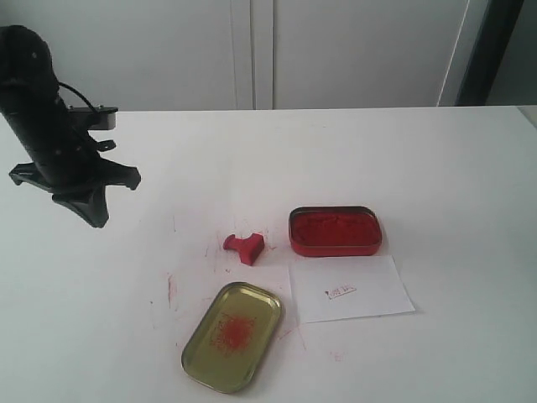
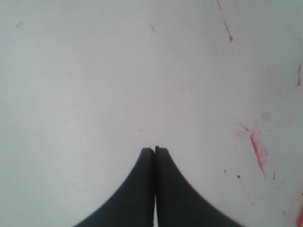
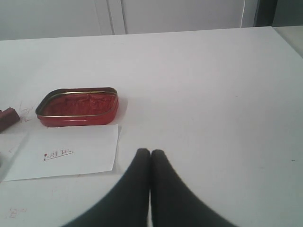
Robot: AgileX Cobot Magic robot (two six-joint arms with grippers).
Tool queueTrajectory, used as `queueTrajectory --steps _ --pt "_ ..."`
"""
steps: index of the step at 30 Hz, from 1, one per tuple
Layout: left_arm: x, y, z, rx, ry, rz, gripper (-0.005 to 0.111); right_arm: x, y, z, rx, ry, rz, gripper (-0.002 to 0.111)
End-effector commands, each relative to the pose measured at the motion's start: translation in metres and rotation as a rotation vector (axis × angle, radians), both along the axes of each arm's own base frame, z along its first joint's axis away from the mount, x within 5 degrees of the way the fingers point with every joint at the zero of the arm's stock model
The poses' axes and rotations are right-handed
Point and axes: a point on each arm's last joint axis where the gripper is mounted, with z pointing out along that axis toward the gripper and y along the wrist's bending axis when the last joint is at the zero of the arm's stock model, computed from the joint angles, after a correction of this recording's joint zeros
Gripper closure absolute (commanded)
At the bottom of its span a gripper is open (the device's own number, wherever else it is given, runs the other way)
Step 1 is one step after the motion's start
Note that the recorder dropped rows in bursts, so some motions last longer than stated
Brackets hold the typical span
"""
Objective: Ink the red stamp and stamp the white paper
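The stamp [image 1: 244,247] is lying tipped on its side on the table [image 1: 436,168], its knob seemingly pointing toward the left pincer [image 1: 94,214] and well apart from it, with only bare table lying between them. Beyond the stamp from that pincer, the ink tin [image 1: 335,231] is sitting open. The paper [image 1: 352,290] is lying just beside the tin and carrying a small red print, and the lid [image 1: 232,336] is resting near the stamp. The left pincer is hanging above the table with its fingers pressed together, holding nothing. The right pincer [image 3: 150,152] is likewise pressed together and empty, with the paper near it and the tin just past the paper. Withdrawing the left pincer after stamping is probably the step in hand. Picking up the stamp again would call for spreading the fingers before descending, lining them up across the knob rather than the flat base, and closing squarely so the base is hanging level for inking. A skewed grip would risk a partial or smeared print.
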Motion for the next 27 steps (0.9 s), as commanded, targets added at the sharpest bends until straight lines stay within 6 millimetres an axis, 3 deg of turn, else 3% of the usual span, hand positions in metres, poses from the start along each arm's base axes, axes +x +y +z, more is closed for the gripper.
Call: queueTrajectory --steps 1,7,12,27 --pt "-0.011 0.023 0.006 -0.001 0.006 0.057 0.107 0.0 0.0 0.0 0.003 -0.015 0.003 0.108" --pt "-0.027 0.057 0.013 -0.005 -0.008 0.137 0.107 0.0 0.0 0.0 0.003 -0.015 0.003 0.108" --pt "-0.046 0.072 0.016 0.003 -0.018 0.171 0.107 0.0 0.0 0.0 0.003 -0.015 0.003 0.108" --pt "-0.128 0.075 0.028 0.006 -0.108 0.179 0.107 0.0 0.0 0.0 0.003 -0.015 0.003 0.108"
